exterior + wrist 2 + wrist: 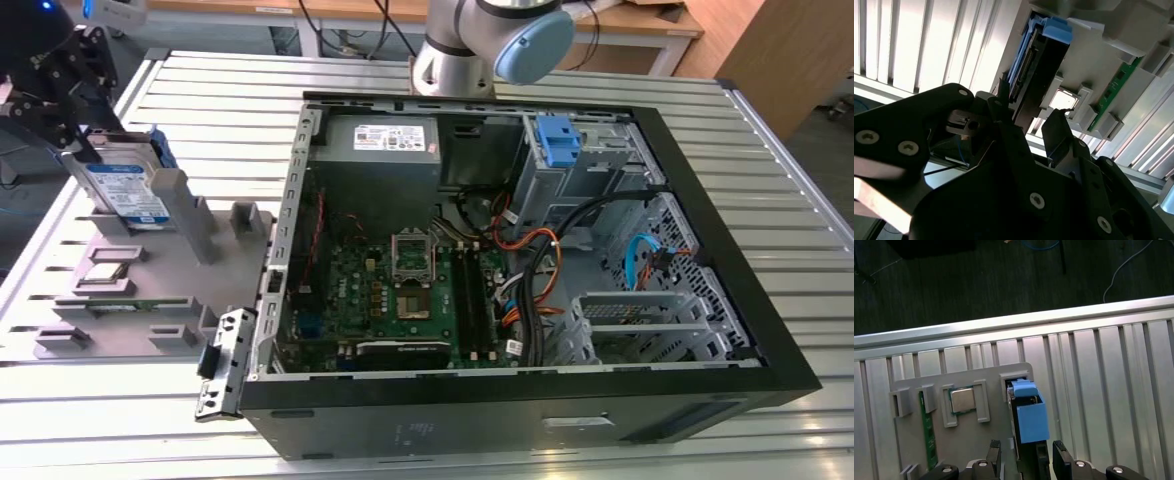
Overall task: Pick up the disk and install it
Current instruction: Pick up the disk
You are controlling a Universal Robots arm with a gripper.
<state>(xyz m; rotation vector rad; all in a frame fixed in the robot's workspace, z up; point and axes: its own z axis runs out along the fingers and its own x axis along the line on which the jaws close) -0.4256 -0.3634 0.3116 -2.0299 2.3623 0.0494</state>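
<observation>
The disk (123,190), a flat silver-grey hard drive with a blue-and-white label and blue plastic side rails, stands on edge in a slot of the pale grey plastic parts holder (160,290). The holder lies on the slatted aluminium bench (747,130), to the exterior view's left of the open black computer case (787,380). The pincer (1026,449) hangs over the drive's upper end, released. One black finger (995,452) sits on each side, with a sliver of gap showing on both sides in the first wrist view.

By its build the disk should be stiff, dense for its size and smooth on its metal faces (so apt to slide in a weak clamp), and it would take a knock badly. The two broad faces, near the end that clears the slot, look the soundest hold. The blue rails are thin plastic and may flex.

The slot walls hug the drive's lower part, so straight up looks the only clean way out. A square silver chip (963,400) and a green memory stick (929,432) sit in neighbouring pockets, near but apart. Inside the case, loose orange and black cables (534,270) crowd the space below a bare blue plastic bracket (558,140).
</observation>
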